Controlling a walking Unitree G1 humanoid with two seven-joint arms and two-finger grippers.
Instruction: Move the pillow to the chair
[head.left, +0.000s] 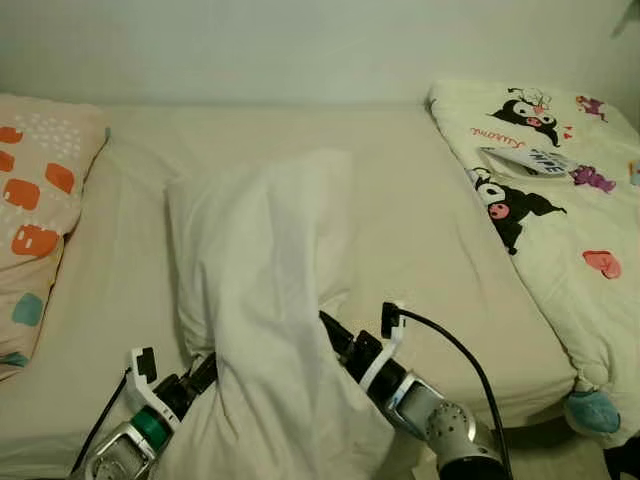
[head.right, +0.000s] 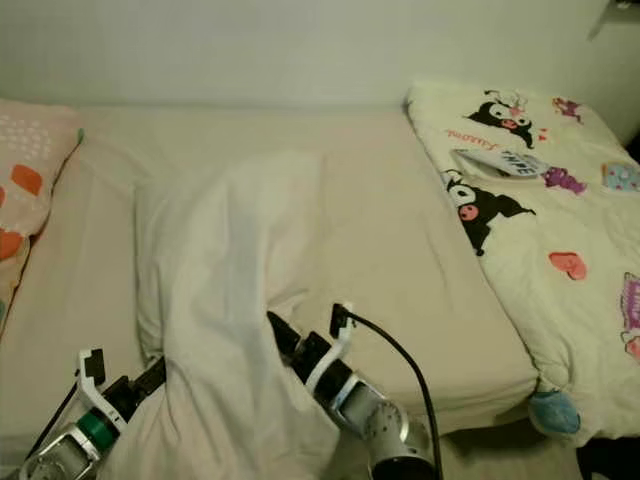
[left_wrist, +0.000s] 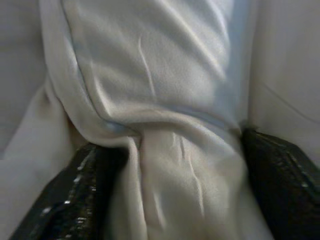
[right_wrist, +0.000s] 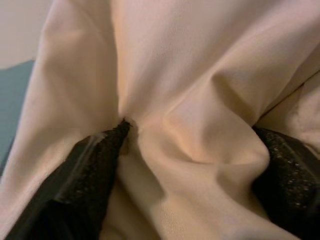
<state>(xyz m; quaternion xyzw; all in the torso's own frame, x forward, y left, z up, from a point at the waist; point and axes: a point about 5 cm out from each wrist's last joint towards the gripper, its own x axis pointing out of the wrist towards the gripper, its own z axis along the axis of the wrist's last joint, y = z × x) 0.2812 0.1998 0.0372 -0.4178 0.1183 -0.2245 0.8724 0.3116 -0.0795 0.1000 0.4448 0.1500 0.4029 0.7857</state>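
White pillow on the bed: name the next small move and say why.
Probably lift it straight up off the bed. The left gripper and right gripper each have fabric of the white pillow bunched between their fingers at its sides, while its far end rests on the mattress.

Head stereo pair looks forward and down over the bed (head.left: 420, 230); both eyes share the white pillow (head.left: 265, 300) and patterned quilt (head.right: 540, 200). Each wrist cam looks along its black fingers (left_wrist: 75, 200), very close on pillow fabric.
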